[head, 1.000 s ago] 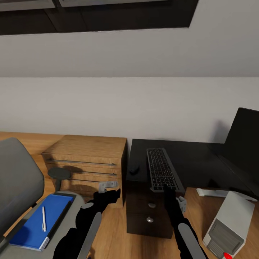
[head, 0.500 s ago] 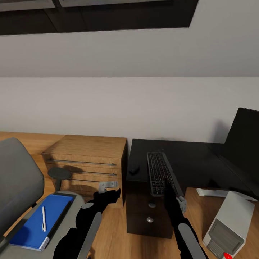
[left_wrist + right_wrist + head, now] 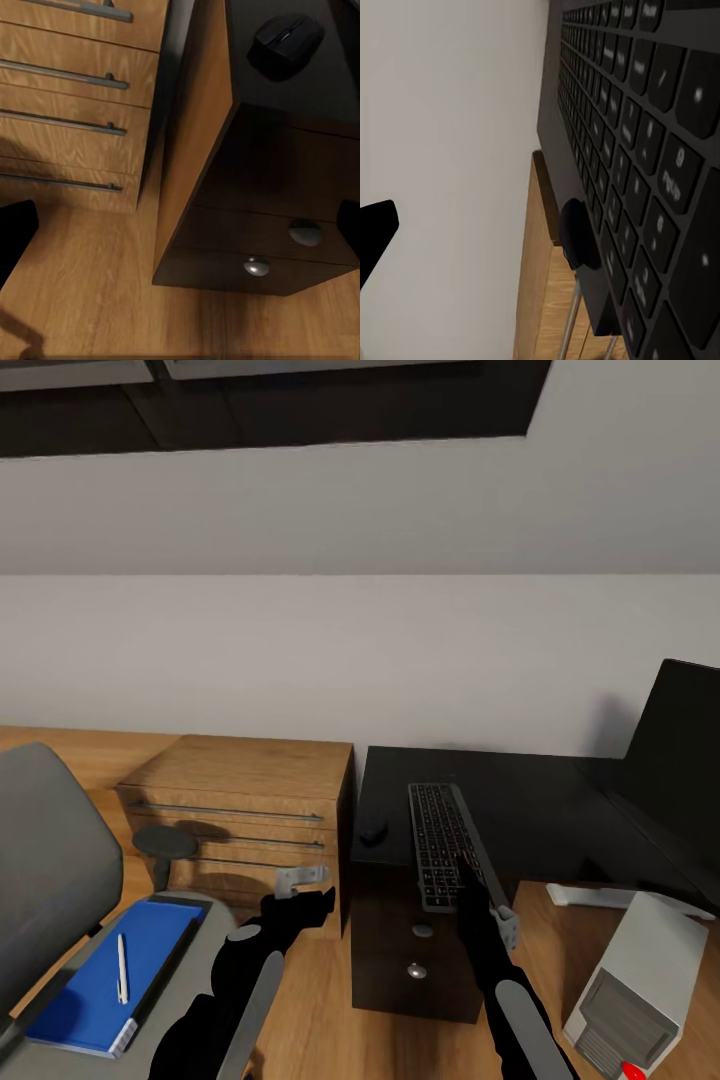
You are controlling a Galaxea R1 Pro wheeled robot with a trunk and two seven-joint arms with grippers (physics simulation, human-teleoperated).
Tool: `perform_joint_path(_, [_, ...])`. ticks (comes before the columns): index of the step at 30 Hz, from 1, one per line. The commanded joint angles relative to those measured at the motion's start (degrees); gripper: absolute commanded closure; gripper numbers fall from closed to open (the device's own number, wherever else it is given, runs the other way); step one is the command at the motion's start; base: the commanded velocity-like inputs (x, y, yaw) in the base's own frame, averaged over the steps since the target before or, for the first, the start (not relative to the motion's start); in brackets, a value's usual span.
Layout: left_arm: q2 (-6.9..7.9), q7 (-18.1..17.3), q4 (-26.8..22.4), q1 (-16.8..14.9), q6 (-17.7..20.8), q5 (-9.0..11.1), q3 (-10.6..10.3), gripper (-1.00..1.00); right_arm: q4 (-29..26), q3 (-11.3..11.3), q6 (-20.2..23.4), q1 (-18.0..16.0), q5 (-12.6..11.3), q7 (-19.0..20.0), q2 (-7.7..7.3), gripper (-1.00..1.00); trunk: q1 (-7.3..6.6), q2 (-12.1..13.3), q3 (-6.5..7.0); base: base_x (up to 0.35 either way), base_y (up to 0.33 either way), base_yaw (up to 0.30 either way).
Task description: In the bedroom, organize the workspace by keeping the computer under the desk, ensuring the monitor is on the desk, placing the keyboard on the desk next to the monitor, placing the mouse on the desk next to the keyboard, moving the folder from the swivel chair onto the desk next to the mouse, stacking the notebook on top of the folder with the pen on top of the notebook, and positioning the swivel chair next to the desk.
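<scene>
The keyboard lies on the black desk, its right edge tipped up and its near end over the desk's front edge. My right gripper is at that near end. In the right wrist view the keyboard is very close, one fingertip stands far from it, and the other is hidden. The mouse sits left of the keyboard. My left gripper hangs open beside the desk's drawer unit. The blue folder with the white pen on it lies on the swivel chair. The monitor stands at the right.
A light wooden drawer chest stands left of the desk. The dark drawer unit has round knobs. The computer sits on the wooden floor at the lower right, with a white bar behind it.
The keyboard lay flat a second ago; now its right edge is raised. My right gripper has shifted slightly at the near end. The left arm has barely moved.
</scene>
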Motion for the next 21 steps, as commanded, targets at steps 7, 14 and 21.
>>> perform_joint_path(7, [0.01, 0.53, 0.0, -0.04, 0.16, 0.6, -0.06, -1.0, 0.06, 0.11, -0.29, -0.03, -0.53, 0.21, -0.02, -1.0, -0.01, -0.03, -0.06, -0.249, 0.0, 0.0])
perform_joint_path(14, [0.06, 0.53, 0.0, -0.04, 0.16, 0.6, -0.06, -1.0, 0.11, 0.11, -0.18, -0.03, -0.6, 0.12, -0.02, -1.0, -0.01, -0.03, -0.06, -0.329, 0.0, 0.0])
perform_joint_path(21, [0.07, 0.53, 0.0, -0.04, 0.16, 0.55, -0.06, -1.0, 0.07, 0.05, -0.16, -0.03, -0.61, 0.1, -0.02, -1.0, -0.01, -0.03, -0.06, -0.334, -0.035, 0.0])
